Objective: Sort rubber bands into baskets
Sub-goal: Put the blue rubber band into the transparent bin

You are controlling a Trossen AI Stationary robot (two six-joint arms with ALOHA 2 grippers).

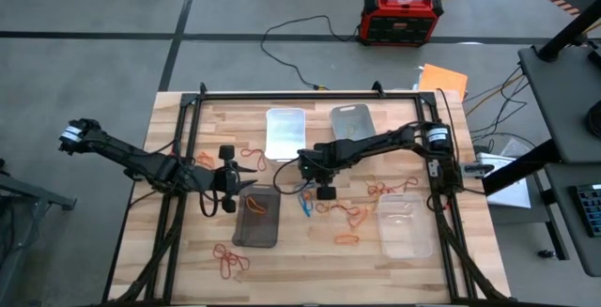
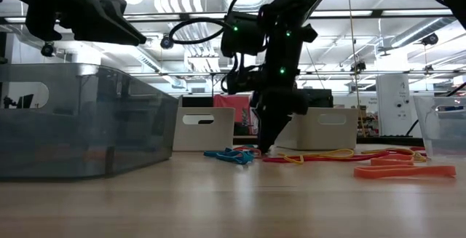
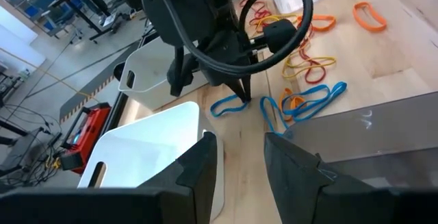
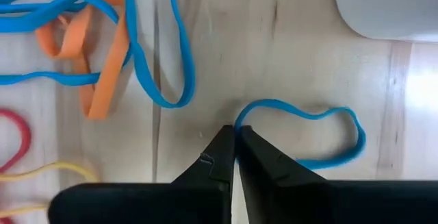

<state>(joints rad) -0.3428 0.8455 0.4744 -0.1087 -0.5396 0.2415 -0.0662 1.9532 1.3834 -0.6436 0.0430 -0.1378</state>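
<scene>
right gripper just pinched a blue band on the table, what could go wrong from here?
1. The right gripper is shut on just the edge of a thin blue rubber band; it may slip out on lifting.
2. A tangle of blue and orange bands lies close beside it and could get dragged along.

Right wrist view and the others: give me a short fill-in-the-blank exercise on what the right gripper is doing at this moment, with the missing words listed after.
1. The right gripper's fingers are shut on the end of a ____ rubber band.
2. That gripper's fingertips are down at the wooden ____, near the middle of it.
3. The left gripper hovers above the rim of the ____ smoky basket.
4. An ____ rubber band lies tangled among other blue rubber bands nearby.

Missing words: blue; table; dark; orange
</scene>
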